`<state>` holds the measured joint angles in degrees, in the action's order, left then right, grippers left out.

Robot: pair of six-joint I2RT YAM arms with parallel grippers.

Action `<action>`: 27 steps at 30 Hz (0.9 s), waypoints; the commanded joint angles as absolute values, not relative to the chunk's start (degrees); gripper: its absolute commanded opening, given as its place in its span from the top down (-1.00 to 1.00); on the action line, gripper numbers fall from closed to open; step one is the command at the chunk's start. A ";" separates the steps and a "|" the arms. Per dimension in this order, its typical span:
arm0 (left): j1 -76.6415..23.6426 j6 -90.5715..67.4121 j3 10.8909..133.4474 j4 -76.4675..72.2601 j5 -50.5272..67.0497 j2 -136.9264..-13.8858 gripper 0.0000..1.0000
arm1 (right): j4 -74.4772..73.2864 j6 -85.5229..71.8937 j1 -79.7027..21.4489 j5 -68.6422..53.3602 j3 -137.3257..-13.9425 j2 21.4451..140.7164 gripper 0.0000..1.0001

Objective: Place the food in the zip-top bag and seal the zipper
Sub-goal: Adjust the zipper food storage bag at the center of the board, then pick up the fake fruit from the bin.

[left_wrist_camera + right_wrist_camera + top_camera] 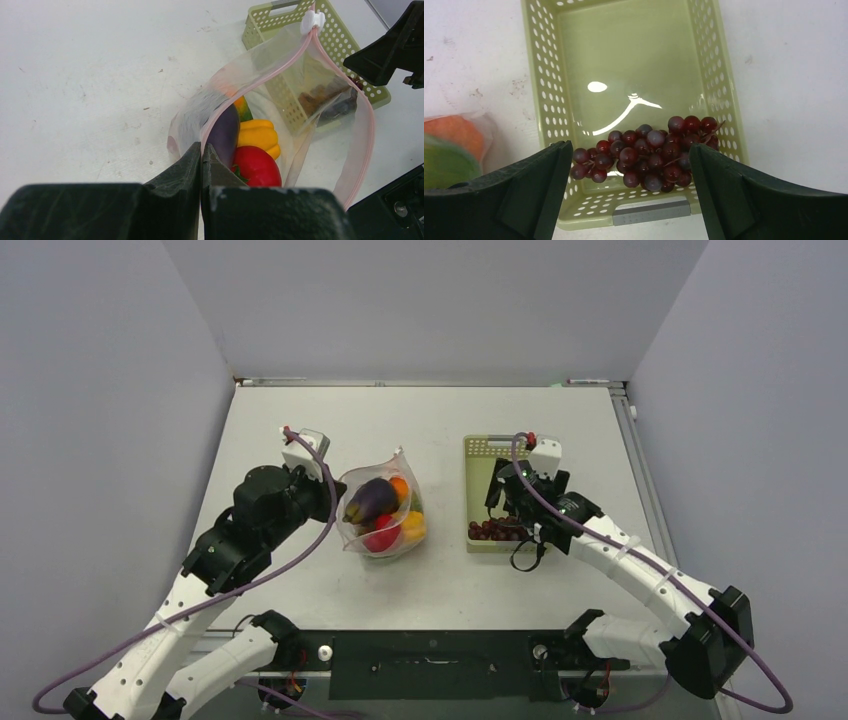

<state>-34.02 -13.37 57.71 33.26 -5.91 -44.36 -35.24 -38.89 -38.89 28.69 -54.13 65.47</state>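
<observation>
The clear zip-top bag (380,510) lies open left of centre, holding a dark purple eggplant (223,132), a yellow pepper (259,136), a red tomato (257,167) and an orange (399,487). Its pink-red zipper strip (260,82) ends in a white slider (312,20). My left gripper (201,150) is shut on the bag's mouth edge and holds it open. Dark red grapes (649,152) lie in the near end of the yellow-green basket (544,90). My right gripper (629,175) is open above the grapes, one finger on each side.
The basket (480,452) stands right of the bag, lengthwise from near to far. Grey walls enclose the white table (430,415) on three sides. A black bar with the arm bases runs along the near edge.
</observation>
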 commanded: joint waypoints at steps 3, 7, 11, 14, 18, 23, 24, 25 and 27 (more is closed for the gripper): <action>-33.57 -13.62 58.00 29.78 -5.28 -43.34 1.00 | -34.82 -47.61 -37.04 28.32 -51.14 66.81 -0.79; -33.57 -13.62 57.94 29.79 -5.19 -43.24 1.00 | -34.88 -50.66 -35.70 28.54 -49.59 67.90 -0.79; -33.57 -13.71 57.91 29.57 -4.84 -43.39 1.00 | -34.48 -52.42 -34.14 28.12 -48.26 69.25 -0.79; -33.57 -13.71 57.89 29.62 -4.68 -43.50 1.00 | -33.23 -52.59 -32.99 27.22 -47.02 70.06 -0.79; -33.57 -13.80 57.92 29.57 -4.57 -43.60 1.00 | -31.61 -52.35 -31.23 25.10 -45.84 72.02 -0.79; -33.57 -13.71 57.91 29.57 -4.59 -43.72 1.00 | -30.13 -52.04 -30.50 23.69 -44.86 74.81 -0.80; -33.57 -13.71 57.89 29.59 -4.60 -43.76 1.00 | -29.81 -52.03 -30.42 23.45 -44.64 75.38 -0.80; -33.57 -13.71 57.83 29.62 -4.58 -43.79 1.00 | -29.37 -52.05 -30.35 23.14 -44.38 75.80 -0.81; -33.53 -13.75 57.83 29.61 -4.55 -43.92 1.00 | -28.23 -52.00 -30.32 22.24 -43.79 76.72 -0.84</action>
<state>-34.00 -13.37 57.56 33.21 -5.28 -44.21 -31.57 -51.70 -30.72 23.73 -45.04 75.44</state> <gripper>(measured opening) 0.003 0.908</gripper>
